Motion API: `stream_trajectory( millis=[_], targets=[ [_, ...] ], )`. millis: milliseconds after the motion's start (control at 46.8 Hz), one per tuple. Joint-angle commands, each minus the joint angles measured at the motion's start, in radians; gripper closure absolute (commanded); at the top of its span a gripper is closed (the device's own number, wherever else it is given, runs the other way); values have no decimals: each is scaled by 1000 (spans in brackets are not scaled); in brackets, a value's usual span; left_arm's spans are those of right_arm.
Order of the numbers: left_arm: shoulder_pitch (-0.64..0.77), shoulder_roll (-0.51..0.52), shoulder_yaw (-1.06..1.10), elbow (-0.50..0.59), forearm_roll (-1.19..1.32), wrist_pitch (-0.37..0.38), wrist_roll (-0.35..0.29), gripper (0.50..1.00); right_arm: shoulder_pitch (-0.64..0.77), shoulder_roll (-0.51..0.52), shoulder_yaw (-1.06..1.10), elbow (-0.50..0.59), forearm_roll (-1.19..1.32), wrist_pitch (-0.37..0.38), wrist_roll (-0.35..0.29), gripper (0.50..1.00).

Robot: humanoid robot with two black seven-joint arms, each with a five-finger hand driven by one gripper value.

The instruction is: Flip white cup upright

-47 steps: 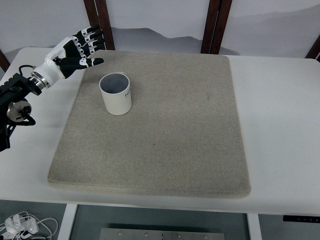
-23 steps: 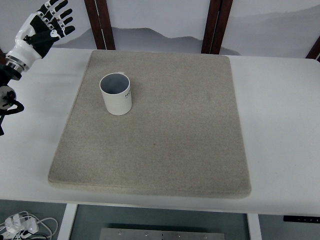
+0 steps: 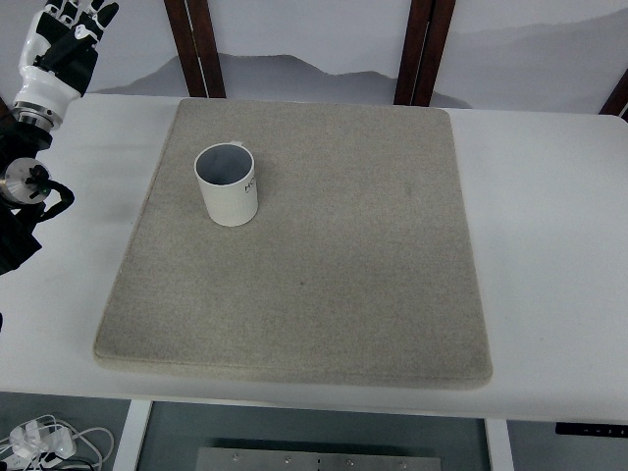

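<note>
The white cup [image 3: 228, 183] stands upright on the beige mat [image 3: 324, 265], toward its far left part, mouth facing up and nothing inside. My left hand [image 3: 61, 29] is raised at the top left corner of the view, well away from the cup, with its fingers spread and holding nothing; the fingertips run off the top edge. Its black forearm [image 3: 25, 191] comes in along the left edge. The right arm does not show.
The mat lies on a white table [image 3: 549, 226]. Two pairs of dark wooden posts [image 3: 196, 49] [image 3: 422, 49] rise behind the table's far edge. White cables [image 3: 39, 442] lie on the floor at the lower left.
My left hand has drawn back from beside the cup, moving left and up to the top left corner. The cup has stayed upright in the same spot.
</note>
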Motion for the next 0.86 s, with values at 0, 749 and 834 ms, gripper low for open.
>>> stream_trajectory(
  millis=[0,749,834],
  targets=[
    [2,-20,-1,1,-58,9,58,510,0,0,1,0,0,0,0,548],
    [36,-119,-188,4,-178,110,284,506,-3,0,7,2,2,8,0,548],
    [36,-119,-192,2,-180,123,284,506,-3,0,9,2,2,9,2,548]
  ],
)
